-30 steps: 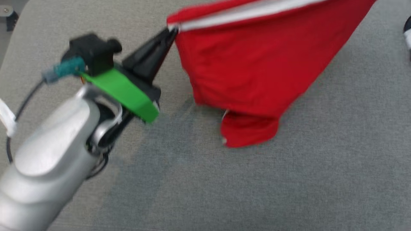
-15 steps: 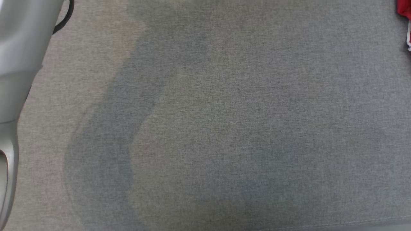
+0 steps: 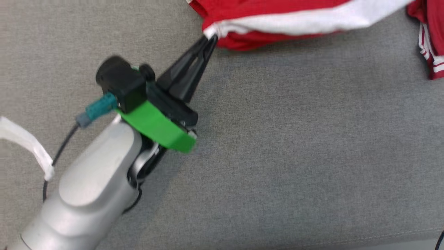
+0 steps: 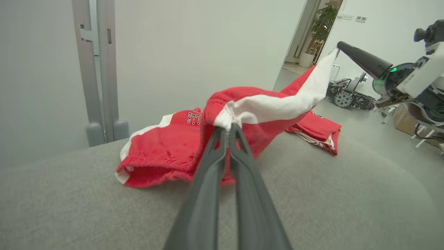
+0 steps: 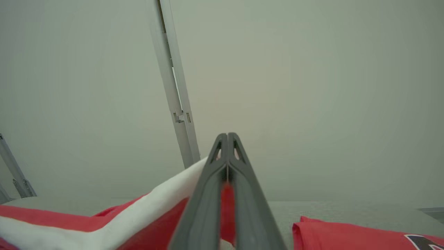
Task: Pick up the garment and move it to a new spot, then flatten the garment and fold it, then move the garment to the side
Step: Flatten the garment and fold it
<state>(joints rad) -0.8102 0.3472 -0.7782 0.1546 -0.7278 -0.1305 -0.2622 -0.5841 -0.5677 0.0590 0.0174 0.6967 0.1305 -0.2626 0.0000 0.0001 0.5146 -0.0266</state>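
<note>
- Red-and-white garment (image 4: 163,149): partly lying on the grey fabric surface (image 3: 277,156), with its white band lifted and stretched between two grippers.
- At one end, left gripper (image 3: 210,38): clamped on the band's hem.
- At the far, higher end, right gripper (image 4: 341,47): likewise clamped on the cloth.

In the left wrist view, black white-outlined letters (image 4: 193,118) on the red garment (image 4: 163,149) lie upside down and read "LLS". Print on the other arm's white housing (image 4: 412,78) is too small to read.
</note>
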